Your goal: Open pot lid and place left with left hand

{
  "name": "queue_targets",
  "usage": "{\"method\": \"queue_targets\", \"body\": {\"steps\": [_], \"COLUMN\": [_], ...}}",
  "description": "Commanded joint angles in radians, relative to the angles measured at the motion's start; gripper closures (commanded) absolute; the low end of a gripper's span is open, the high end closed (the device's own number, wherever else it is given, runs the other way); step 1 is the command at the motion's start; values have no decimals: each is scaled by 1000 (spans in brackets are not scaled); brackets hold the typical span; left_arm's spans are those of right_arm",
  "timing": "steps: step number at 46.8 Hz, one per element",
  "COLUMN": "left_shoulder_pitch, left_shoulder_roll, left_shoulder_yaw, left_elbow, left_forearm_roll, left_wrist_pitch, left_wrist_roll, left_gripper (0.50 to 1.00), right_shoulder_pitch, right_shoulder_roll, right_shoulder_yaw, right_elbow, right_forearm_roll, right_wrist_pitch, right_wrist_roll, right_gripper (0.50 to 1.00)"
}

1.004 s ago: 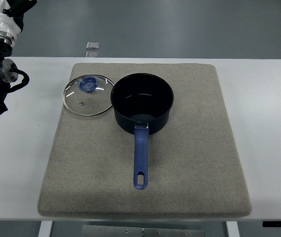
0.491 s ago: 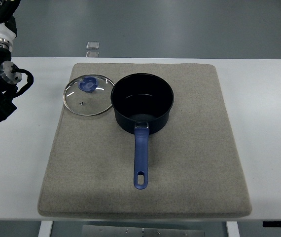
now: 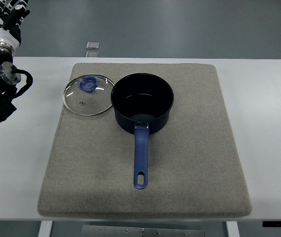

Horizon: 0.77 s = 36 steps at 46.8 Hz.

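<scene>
**Lid off and lying left of the pot, left hand clear at the far corner**

Lid first, by its place: it is off the pot and lies flat on the mat, so by my reading the task is all but done.

Nearest the camera, the grey mat [image 3: 190,173] shows a felt-like, slightly mottled weave with rounded corners, spread over the smooth white desk [image 3: 268,148]. On it the saucepan's long blue handle [image 3: 140,160], glossy plastic with a hanging slot, points toward the viewer. Beyond sits the pot [image 3: 142,102], dark, round, straight-walled and uncovered. Just beside its left wall rests the lid [image 3: 87,95], a clear glass disc with a bright metal rim and a blue knob; whether the rims touch I cannot tell.

Farthest off, at the top left corner, the left hand [image 3: 8,15] is raised with its white fingers spread, holding nothing. The right hand is out of sight.

Risk looks small: the dark arm and loose cable near the mat's left edge could snag or nudge the lid if the arm swings inward.
</scene>
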Motion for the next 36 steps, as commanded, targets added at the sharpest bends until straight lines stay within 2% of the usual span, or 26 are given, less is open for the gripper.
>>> {"method": "queue_targets", "body": {"steps": [1,8,18,36], "left_shoulder_pitch": [0,-2,-22,-19], "left_shoulder_roll": [-2,0,7,11], "left_shoulder_yaw": [-5,-5,-3,-5], "left_elbow": [3,4,6,4], "left_forearm_roll": [-3,2,4,8], "left_wrist_pitch": [-5,-5,8,13], "left_wrist_roll": [-1,-4,-4,-4], "left_gripper": [699,694,660,652], "right_shoulder_pitch": [0,0,0,1], "right_shoulder_roll": [0,0,0,0], "right_shoulder_yaw": [0,0,0,9], "right_elbow": [-1,0,0,12], "right_forearm_roll": [0,0,0,-3], "right_wrist_pitch": [0,0,0,9], "right_wrist_roll": [1,-1,1,-4], "right_gripper": [583,583,583,583]}}
